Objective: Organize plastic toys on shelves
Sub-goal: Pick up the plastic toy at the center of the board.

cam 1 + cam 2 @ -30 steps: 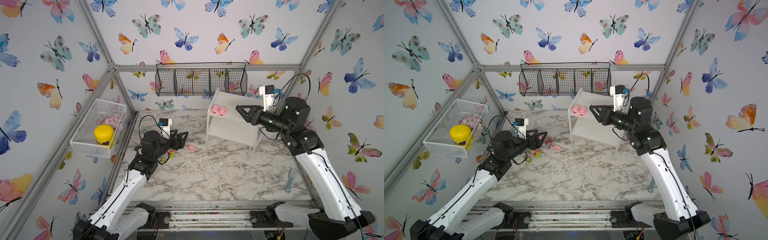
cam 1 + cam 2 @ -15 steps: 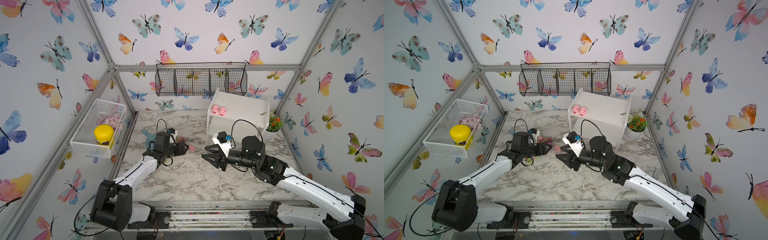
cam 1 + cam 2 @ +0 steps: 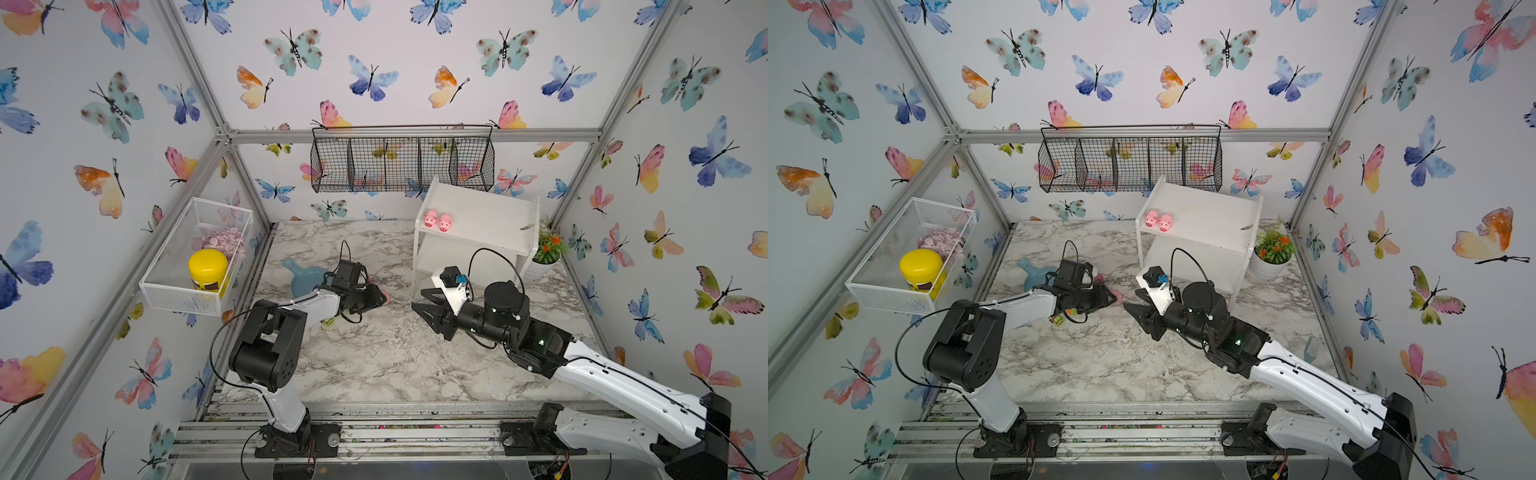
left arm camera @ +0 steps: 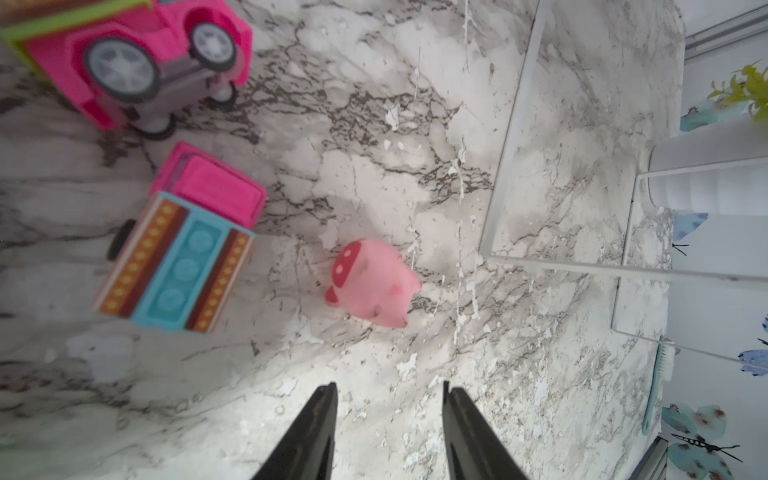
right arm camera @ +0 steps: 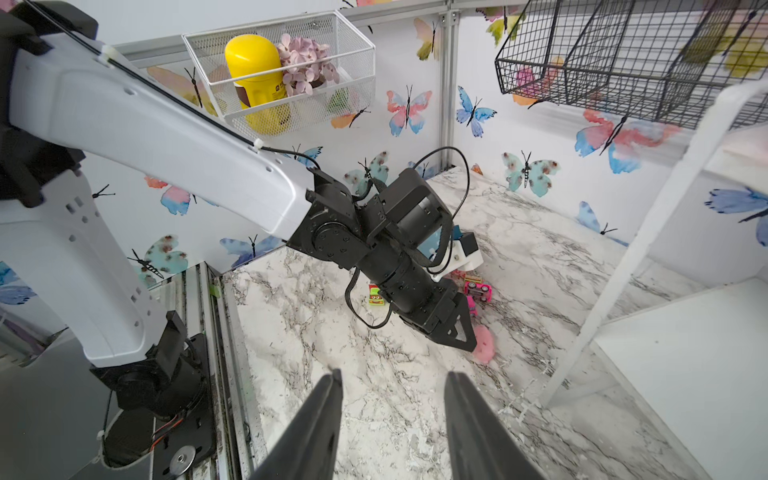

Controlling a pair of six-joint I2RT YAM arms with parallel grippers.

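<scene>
While the left end effector [image 4: 389, 399] is hovering low over the surface [image 3: 374, 361], its jaws are standing apart and gripping nothing; the loose pig [image 4: 374, 282] is lying just ahead of the tips, not between them, and appears to be resting on its side, though this cannot be told for certain; the right end effector [image 5: 392, 386] is likewise standing released and empty, pointing at the same pig from the opposite side. Two pigs [image 3: 432, 217] are sitting on the top board of the shelf [image 3: 482, 216], near its front corner; a boxy truck [image 4: 183, 257] is lying near the loose pig, and a pink truck [image 4: 137, 58] is lying tipped on its side beyond it.

Hazards, as judged:

- The loose pig is looking glossy and rounded; jaws shutting before it is fully between them are likely to be pinching only its end and squirting it away under the shelf.
- The two end effectors are facing each other at close quarters with the pig between; both advancing at once are risking a collision, or one is knocking the pig out of the other's reach.
- The boxy truck is sitting close to the approach line; a wide jaw is liable to be shoving it along.
- At placement, an arm coming in over the top board's edge is risking sweeping the two seated pigs off; they are standing close to that edge.
</scene>
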